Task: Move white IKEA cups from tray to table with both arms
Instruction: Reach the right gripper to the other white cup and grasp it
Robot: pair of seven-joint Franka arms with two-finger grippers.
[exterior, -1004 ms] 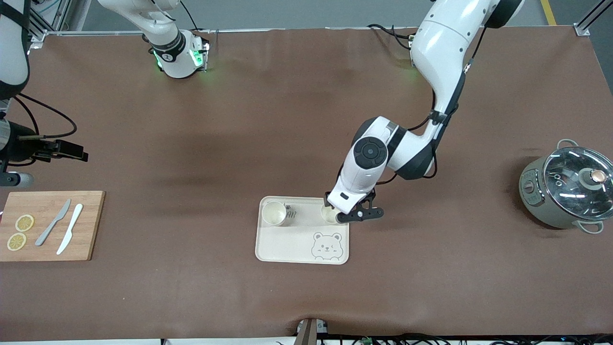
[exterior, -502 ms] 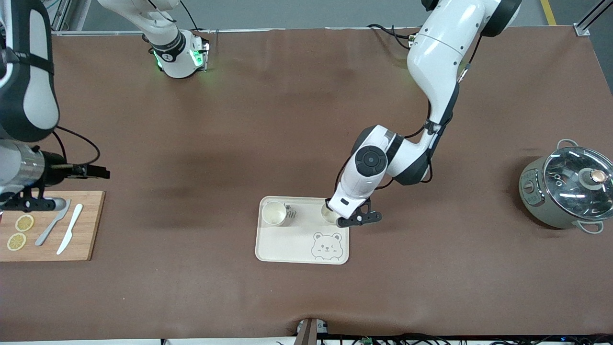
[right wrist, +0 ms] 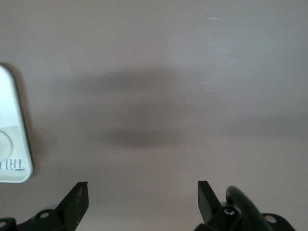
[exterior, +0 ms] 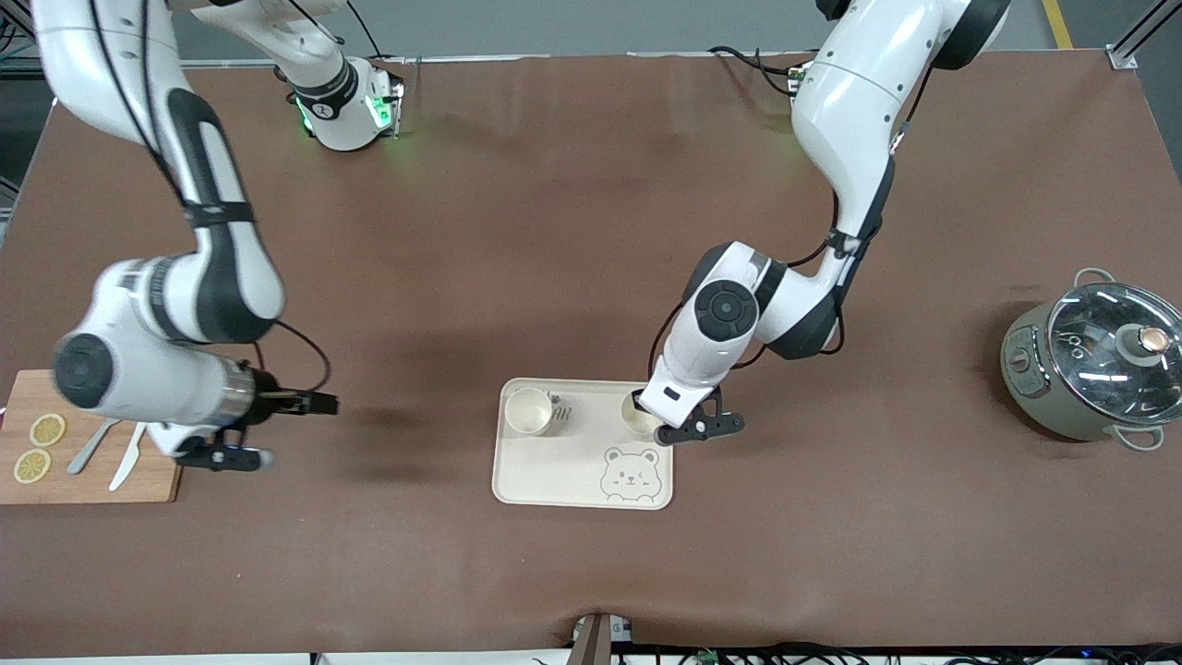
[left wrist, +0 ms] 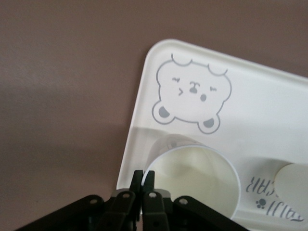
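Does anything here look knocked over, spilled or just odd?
Nothing stands out. Both white cups stand upright on the bear tray; the left end effector pinches one cup's rim.

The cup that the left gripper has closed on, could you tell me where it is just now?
In the front view that cup stands on the bear tray, in the corner toward the left arm's end, above the printed bear; the left gripper pinches its rim.

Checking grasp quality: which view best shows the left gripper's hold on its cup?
The left wrist view: the left gripper is shut on the cup, pinching its rim on the tray. In the front view the wrist hides most of that cup. The right wrist view misses it.
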